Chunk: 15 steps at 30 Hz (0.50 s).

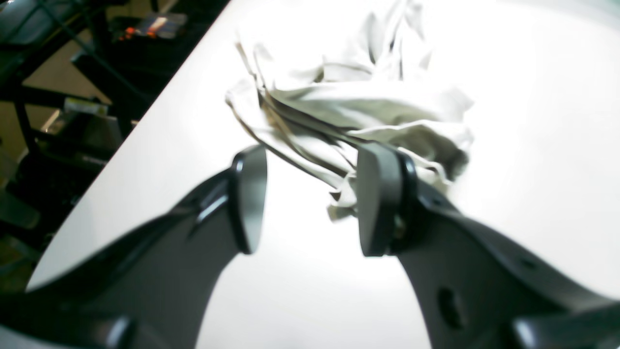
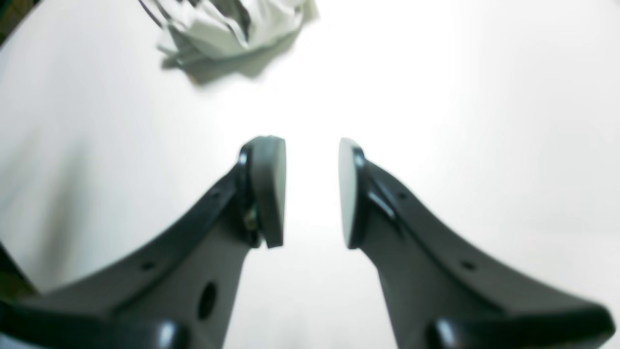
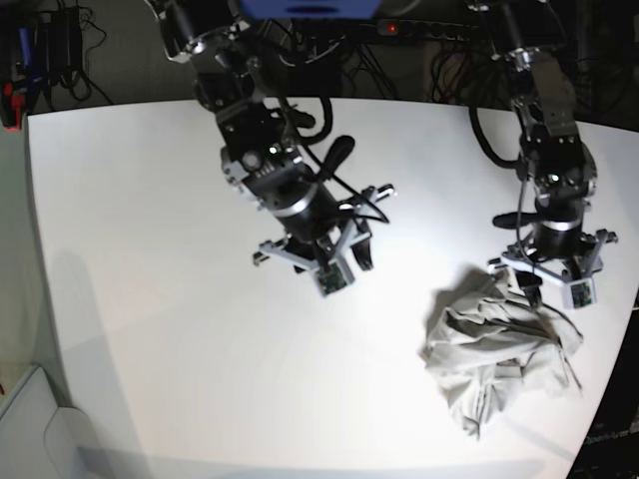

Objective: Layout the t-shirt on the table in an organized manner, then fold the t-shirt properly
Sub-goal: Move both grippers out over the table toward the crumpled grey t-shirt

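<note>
Dark room beyond; tangled black cables (image 3: 399, 55) at far edge, power strip (image 3: 419, 25) with a red light.

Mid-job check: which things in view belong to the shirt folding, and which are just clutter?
Part of the job:
- t-shirt, crumpled in a heap
- table
- left gripper, open at the shirt's edge
- right gripper, open over bare tabletop

Just lying about:
- cables and dark equipment beyond the table's edges
</note>
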### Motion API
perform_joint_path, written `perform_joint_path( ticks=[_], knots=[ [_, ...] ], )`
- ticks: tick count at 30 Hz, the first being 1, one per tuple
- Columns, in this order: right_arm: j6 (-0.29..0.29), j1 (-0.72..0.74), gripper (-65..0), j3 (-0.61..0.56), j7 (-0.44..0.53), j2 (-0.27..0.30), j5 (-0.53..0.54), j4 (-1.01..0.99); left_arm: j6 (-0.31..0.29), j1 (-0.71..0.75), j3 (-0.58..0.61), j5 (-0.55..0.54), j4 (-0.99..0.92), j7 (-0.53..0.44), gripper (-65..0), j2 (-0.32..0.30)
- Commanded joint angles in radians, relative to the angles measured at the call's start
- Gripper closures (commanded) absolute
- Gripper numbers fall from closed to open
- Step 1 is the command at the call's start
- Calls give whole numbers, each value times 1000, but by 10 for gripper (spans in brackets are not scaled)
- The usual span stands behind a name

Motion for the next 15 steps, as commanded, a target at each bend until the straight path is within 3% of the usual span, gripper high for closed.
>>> perform_joint_path(
  ticks=[1, 4, 8, 15],
  knots=[
    [5, 38, -200, 0, 32, -26, 0, 4, 8, -46, -8, 3, -10, -28, -290, -12],
    [60, 70, -200, 1, 32, -55, 0, -32, 8, -98, -10, 3, -67, -28, -291, -44],
    [71, 139, -200, 0, 36, -79, 9, -123, 8, -118, -10, 3, -86, -28, -291, -99],
    [67, 293, -200, 1, 136, -79, 270, -378, 8, -227, -6, 2, -281, -71, -291, -162]
  ],
)
